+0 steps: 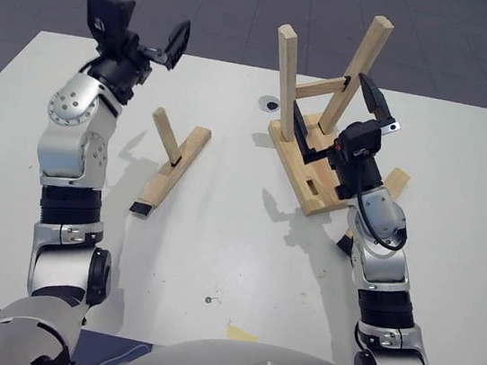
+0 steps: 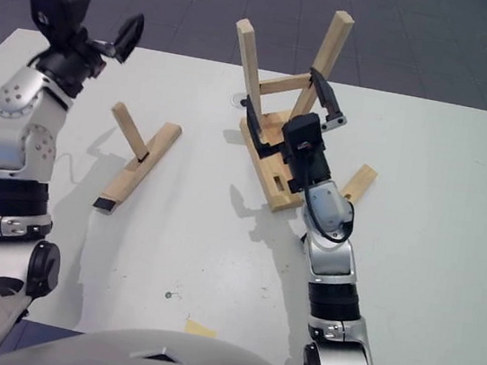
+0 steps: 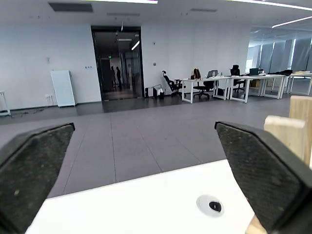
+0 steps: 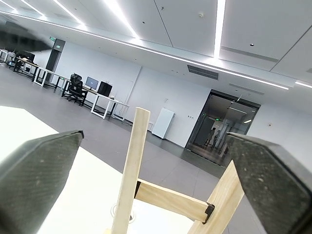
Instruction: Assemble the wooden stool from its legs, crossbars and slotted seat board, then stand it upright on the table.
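Left eye view: the seat board [image 1: 314, 200] lies inverted on the counter [image 1: 216, 251], right of centre, with two legs and a crossbar [image 1: 320, 88] fitted. The right gripper [image 1: 335, 114] fingers are spread wide beside the legs, gripping nothing, and the left gripper [image 1: 144, 32] is raised at far left, open and empty. Recommended: steady the board with the right fingers, then seat the loose leg piece [image 1: 174, 159] squarely in its slot. The right arm partly hides the free slots and another wooden piece [image 1: 395, 180].

Grey tiled floor [image 3: 136, 146], white walls [image 3: 29, 63], dark glass doorway [image 3: 116, 63], white office desks [image 3: 219, 79] with black swivel chairs [image 3: 169, 84], long ceiling light strips [image 4: 218, 29], flat white tabletop [image 1: 216, 251].
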You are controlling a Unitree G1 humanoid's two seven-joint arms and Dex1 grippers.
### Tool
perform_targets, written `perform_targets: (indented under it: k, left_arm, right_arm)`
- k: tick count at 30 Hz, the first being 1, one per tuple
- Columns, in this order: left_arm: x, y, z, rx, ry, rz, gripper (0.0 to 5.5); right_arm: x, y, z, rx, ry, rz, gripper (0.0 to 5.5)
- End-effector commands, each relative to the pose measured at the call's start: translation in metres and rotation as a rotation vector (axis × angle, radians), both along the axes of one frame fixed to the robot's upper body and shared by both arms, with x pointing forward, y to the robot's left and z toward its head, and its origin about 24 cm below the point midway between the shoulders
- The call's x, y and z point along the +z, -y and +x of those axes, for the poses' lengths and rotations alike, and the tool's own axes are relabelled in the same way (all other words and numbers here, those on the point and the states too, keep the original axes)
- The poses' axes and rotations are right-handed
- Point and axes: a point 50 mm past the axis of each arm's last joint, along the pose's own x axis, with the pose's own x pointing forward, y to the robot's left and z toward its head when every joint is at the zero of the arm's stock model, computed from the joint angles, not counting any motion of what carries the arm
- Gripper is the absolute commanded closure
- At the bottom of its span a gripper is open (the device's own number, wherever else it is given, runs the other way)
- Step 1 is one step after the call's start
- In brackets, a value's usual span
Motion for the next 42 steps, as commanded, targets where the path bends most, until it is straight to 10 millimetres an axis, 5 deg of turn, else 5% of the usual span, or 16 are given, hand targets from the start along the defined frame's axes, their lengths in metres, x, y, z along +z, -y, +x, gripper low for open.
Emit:
perform_targets:
  k: [1, 9, 17, 22, 29, 42]
  left_arm:
    - [0.01, 0.009, -0.004, -0.04, 0.017, 0.033, 0.12]
    - [-0.064, -0.002, -0.015, 0.008, -0.213, 0.174, 0.12]
    - [-0.078, -0.015, -0.053, -0.056, -0.385, 0.232, 0.12]
    - [-0.114, -0.005, -0.069, -0.169, -0.606, 0.326, 0.12]
    - [-0.156, -0.01, -0.063, -0.086, -0.787, 0.335, 0.12]
    - [-0.162, -0.015, -0.075, -0.25, -0.958, 0.459, 1.89]
  right_arm:
    - [0.0, 0.0, -0.001, -0.007, 0.002, -0.002, 0.1]
    - [-0.002, -0.002, -0.002, 0.003, -0.004, -0.008, 0.1]
    - [-0.006, 0.001, -0.004, -0.008, -0.024, -0.014, 0.1]
    - [-0.007, 0.001, -0.004, -0.01, -0.027, -0.016, 0.1]
    - [-0.008, 0.001, -0.006, -0.013, -0.031, -0.018, 0.1]
    - [-0.005, -0.001, -0.005, -0.025, -0.014, -0.015, 0.1]
